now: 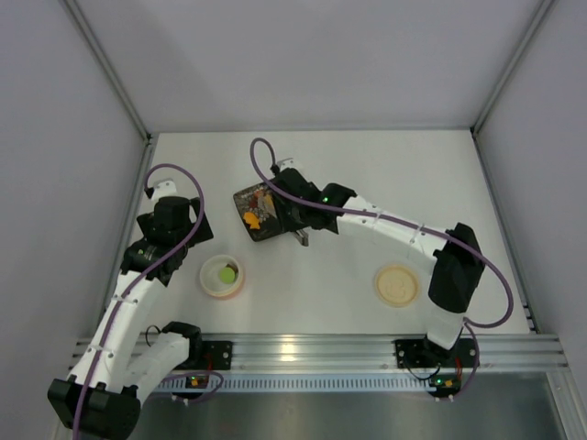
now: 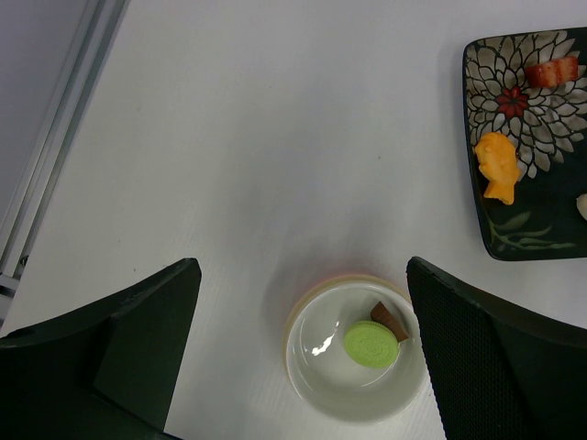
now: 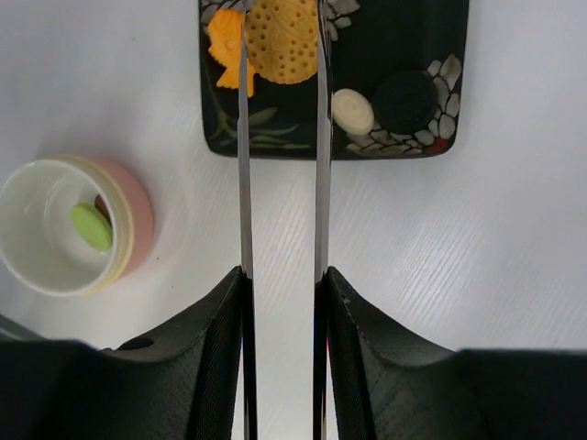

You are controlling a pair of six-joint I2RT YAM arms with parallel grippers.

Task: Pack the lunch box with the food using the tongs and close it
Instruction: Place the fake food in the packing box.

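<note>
My right gripper (image 3: 282, 275) is shut on the tongs (image 3: 244, 183), whose two slim arms run forward over the dark floral plate (image 3: 404, 37). The tong tips stand either side of a round orange piece of food (image 3: 282, 41), against its edges. Also on the plate lie an orange fish shape (image 2: 498, 165), a red piece (image 2: 553, 71), a whitish disc (image 3: 353, 110) and a black disc (image 3: 404, 99). The lunch box (image 1: 222, 275) holds a green disc (image 2: 371, 344) and a brown piece (image 2: 389, 321). My left gripper (image 2: 303, 266) hangs open behind and to the left of it, holding nothing.
The round cream lid (image 1: 397, 285) lies flat on the table right of the lunch box, near the right arm's base. White walls enclose the table on the left, back and right. A metal rail (image 1: 303, 353) runs along the near edge.
</note>
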